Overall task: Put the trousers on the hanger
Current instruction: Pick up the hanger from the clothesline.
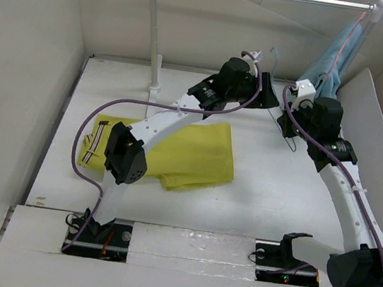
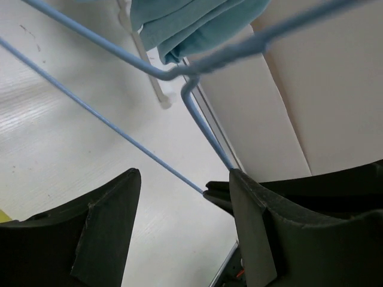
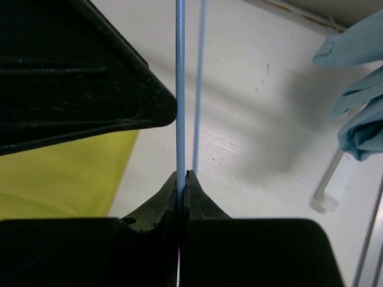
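The mustard trousers (image 1: 197,155) lie flat on the table left of centre, with the striped waistband at the left end. They also show in the right wrist view (image 3: 60,179). My right gripper (image 3: 181,177) is shut on the pale-blue wire hanger (image 3: 179,89) and holds it above the table at the back right (image 1: 285,124). My left gripper (image 2: 182,173) is open, its jaws wide apart round the hanger's wires (image 2: 96,112) without touching them. It sits just left of the right gripper (image 1: 272,101).
A white clothes rack (image 1: 152,31) stands at the back. A light-blue cloth (image 1: 331,63) hangs from its right end and shows in both wrist views (image 2: 191,24) (image 3: 359,89). White walls enclose the table.
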Motion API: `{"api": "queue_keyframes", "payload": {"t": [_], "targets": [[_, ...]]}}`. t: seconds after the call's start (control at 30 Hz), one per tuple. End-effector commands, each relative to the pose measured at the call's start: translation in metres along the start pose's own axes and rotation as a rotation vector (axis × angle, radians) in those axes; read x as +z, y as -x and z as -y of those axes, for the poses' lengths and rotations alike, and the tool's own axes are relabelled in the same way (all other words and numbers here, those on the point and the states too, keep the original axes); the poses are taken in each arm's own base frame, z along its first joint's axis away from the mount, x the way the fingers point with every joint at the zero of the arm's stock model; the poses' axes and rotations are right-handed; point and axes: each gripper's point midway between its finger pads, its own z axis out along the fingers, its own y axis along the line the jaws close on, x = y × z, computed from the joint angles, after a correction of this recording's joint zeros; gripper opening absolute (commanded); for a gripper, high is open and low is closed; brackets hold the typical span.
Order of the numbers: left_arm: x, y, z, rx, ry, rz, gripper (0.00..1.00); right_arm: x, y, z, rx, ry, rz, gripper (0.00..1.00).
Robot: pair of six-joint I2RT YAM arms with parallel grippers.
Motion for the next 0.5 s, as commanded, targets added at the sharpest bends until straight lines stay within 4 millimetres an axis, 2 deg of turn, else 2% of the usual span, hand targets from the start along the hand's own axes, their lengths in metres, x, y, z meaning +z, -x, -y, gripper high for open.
{"api": "queue_keyframes", "payload": {"t": [0.0, 0.03, 0.1, 0.13, 0.2, 0.23, 0.27, 0.33, 0.4, 0.47], "targets": [[-0.013, 0.034, 0.030, 0.009, -0.074, 0.120, 0.57, 0.000, 0.017, -0.012, -0.010, 0.014, 0.071, 0.00], [-0.011, 0.030, 0.026, 0.006, -0.067, 0.115, 0.56, 0.001, 0.016, -0.015, -0.013, 0.020, 0.068, 0.00], [-0.015, 0.034, 0.032, 0.012, -0.095, 0.137, 0.56, 0.002, 0.012, -0.017, -0.012, 0.018, 0.054, 0.00], [-0.014, 0.025, 0.024, 0.007, -0.083, 0.123, 0.55, 0.003, 0.010, -0.016, -0.014, 0.016, 0.046, 0.00], [-0.024, 0.033, 0.033, 0.010, -0.115, 0.164, 0.54, 0.003, 0.006, -0.016, -0.013, 0.014, 0.038, 0.00], [-0.024, 0.025, 0.025, 0.001, -0.097, 0.155, 0.52, 0.004, 0.004, -0.017, -0.009, 0.015, 0.034, 0.00], [-0.029, 0.029, 0.027, 0.002, -0.098, 0.172, 0.51, 0.005, 0.002, -0.017, -0.008, 0.019, 0.028, 0.00], [-0.029, 0.032, 0.022, 0.008, -0.073, 0.191, 0.48, 0.005, -0.002, -0.018, -0.009, 0.023, 0.019, 0.00], [-0.019, 0.025, 0.009, -0.002, -0.019, 0.157, 0.45, 0.004, 0.001, -0.020, -0.008, 0.019, 0.032, 0.00], [-0.018, 0.029, 0.010, -0.001, -0.017, 0.169, 0.42, 0.004, -0.004, -0.021, -0.008, 0.010, 0.010, 0.00]]}}
